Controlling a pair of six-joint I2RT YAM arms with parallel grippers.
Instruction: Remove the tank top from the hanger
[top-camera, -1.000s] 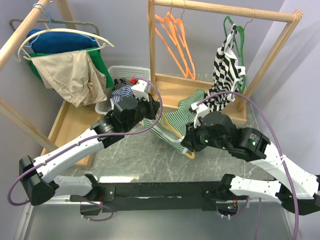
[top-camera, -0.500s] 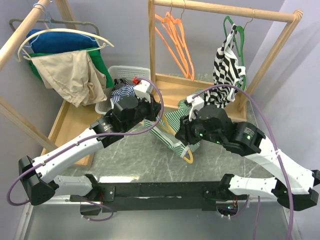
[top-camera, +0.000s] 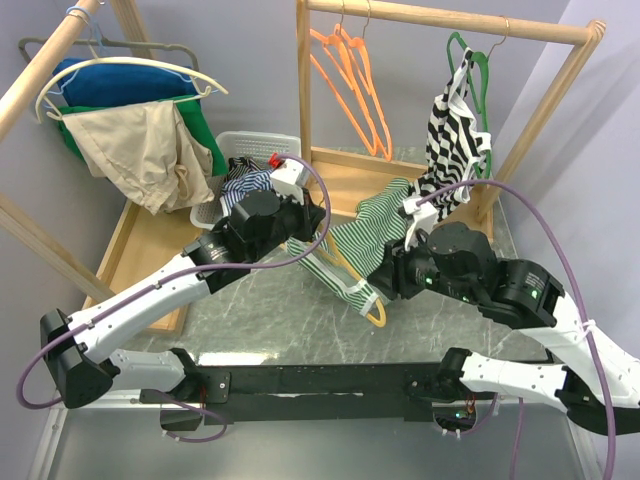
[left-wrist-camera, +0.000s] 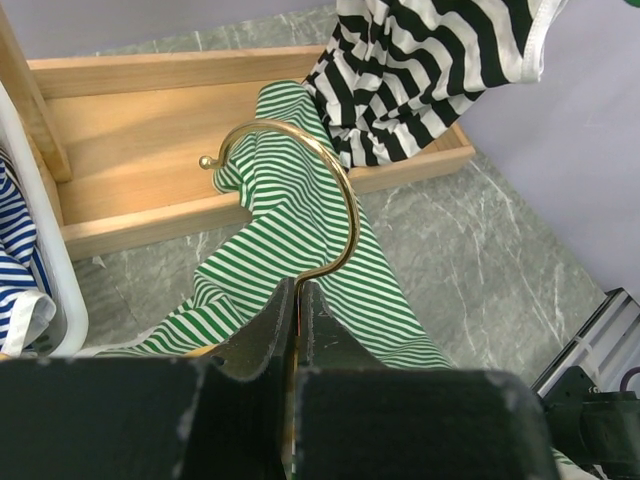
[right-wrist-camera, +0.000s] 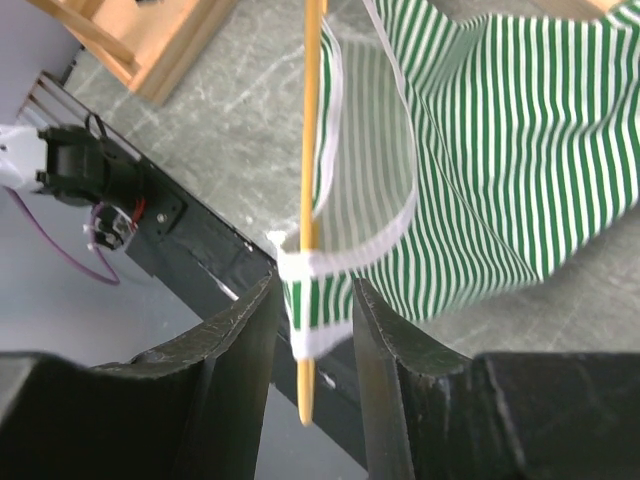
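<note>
Grips the stem of the gold wire hook of the hanger (left-wrist-camera: 275, 124) in the left gripper (left-wrist-camera: 297, 297), jaws closed right down on the wire. Holds the right gripper (right-wrist-camera: 312, 290) with jaws parted just short of a white-edged strap of the tank top (right-wrist-camera: 500, 150), just where that strap loops over the tip of the hanger's wooden arm. Shows only a sliver of space before the strap, with no pinch visible.

Finds the green-and-white striped tank top still on the hanger, slung between the two grippers. Trails from there back onto the rim of the wooden tray (top-camera: 345, 175), hanging partly clear of the grey marbled table (top-camera: 280, 320).

Reaches in with the left arm (top-camera: 150, 295) from the near left and the right arm (top-camera: 520, 290) from the near right, both wrists close together over the middle of the table.

Beyond them, takes in a white basket (top-camera: 258, 143) of blue-striped cloth just beside the tray's left end. Also takes in a black-and-white striped garment (top-camera: 455, 130) hung from the wooden rail (top-camera: 420, 15) above the tray's right end. Notes orange hangers (top-camera: 372, 120) on the same rail, further left.
</note>
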